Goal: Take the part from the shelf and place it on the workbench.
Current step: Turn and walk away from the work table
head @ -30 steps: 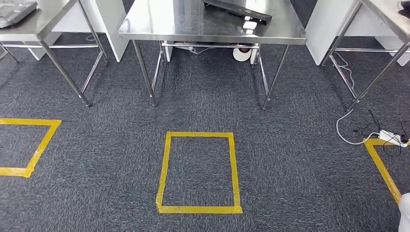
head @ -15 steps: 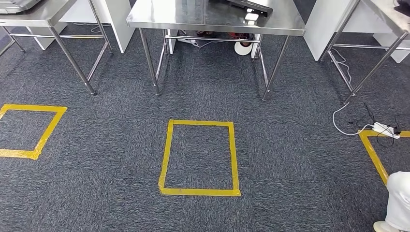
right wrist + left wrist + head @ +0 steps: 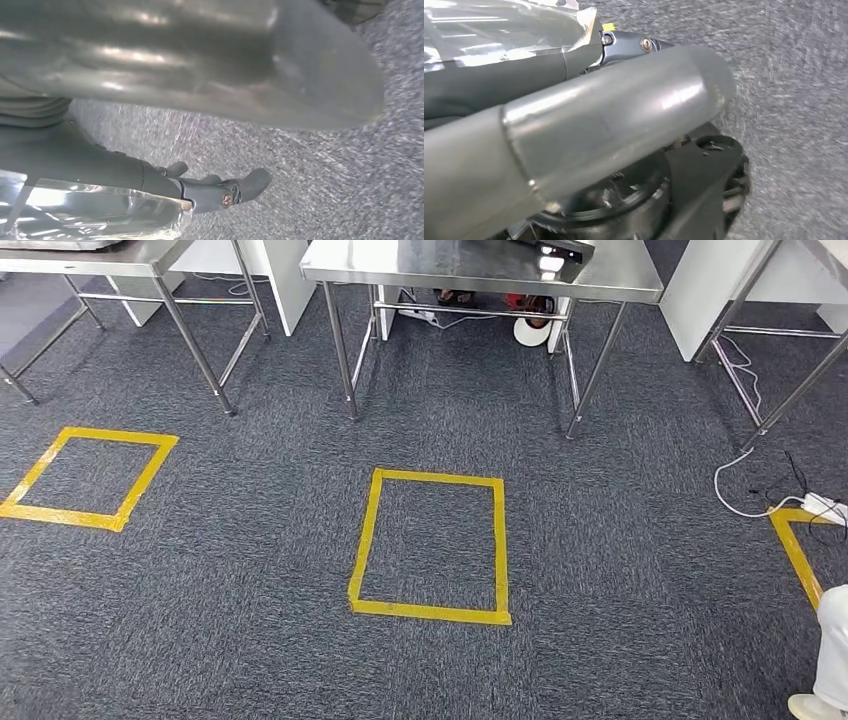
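Since we face the steel desk [image 3: 480, 265] | walking step, shelf unseen | right robot hand: empty, left: grip unclear | next: find shelf

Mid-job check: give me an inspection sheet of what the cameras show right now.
Surface: steel table ahead, top mostly out of frame.
Job's things: nothing seen.
Clutter: white roll under that table.
Hands: right hand holds nothing; left hand unclear behind its thumb.
Cables: white cable and power strip on floor, right.
Surroundings: grey carpet, yellow tape squares, person's leg at right.
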